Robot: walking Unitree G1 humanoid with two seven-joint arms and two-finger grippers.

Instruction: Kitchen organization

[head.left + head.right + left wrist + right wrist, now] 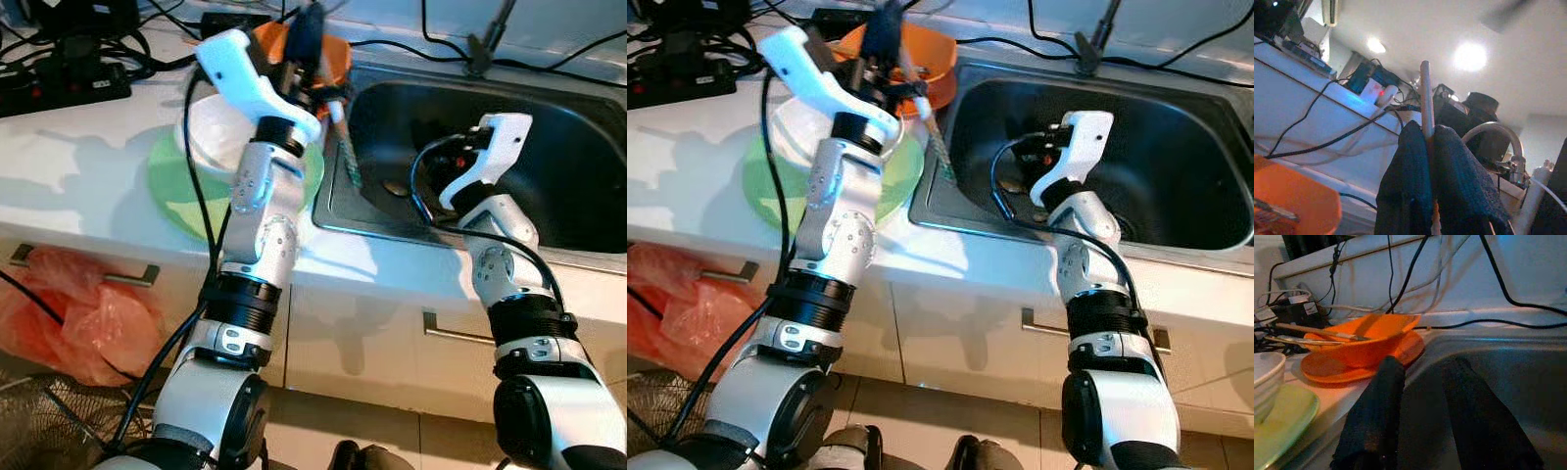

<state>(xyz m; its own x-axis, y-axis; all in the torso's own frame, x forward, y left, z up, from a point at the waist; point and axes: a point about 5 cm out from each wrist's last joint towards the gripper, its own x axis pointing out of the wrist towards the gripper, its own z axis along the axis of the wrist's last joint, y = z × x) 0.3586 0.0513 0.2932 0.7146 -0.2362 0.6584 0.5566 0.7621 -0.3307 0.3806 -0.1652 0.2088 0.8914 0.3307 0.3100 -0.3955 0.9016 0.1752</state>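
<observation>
My left gripper (305, 41) is raised over the orange bowl (1364, 339) at the back of the counter. It is shut on a long wooden stick (345, 147) whose lower end hangs over the sink's left edge. In the left wrist view the stick (1425, 98) runs up between the two black fingers (1405, 181). The orange bowl sits on an orange plate (1327, 369) and holds a metal utensil and a chopstick (1317, 333). My right gripper (1425, 431) is just over the dark sink (578, 147), open, with nothing between its fingers.
A white bowl (217, 132) stands on a green plate (174, 191) left of the sink. Cables and a power strip (59, 83) lie along the back of the counter. A faucet (1498, 132) rises behind the sink. A red plastic bag (78, 313) hangs by the cabinet below.
</observation>
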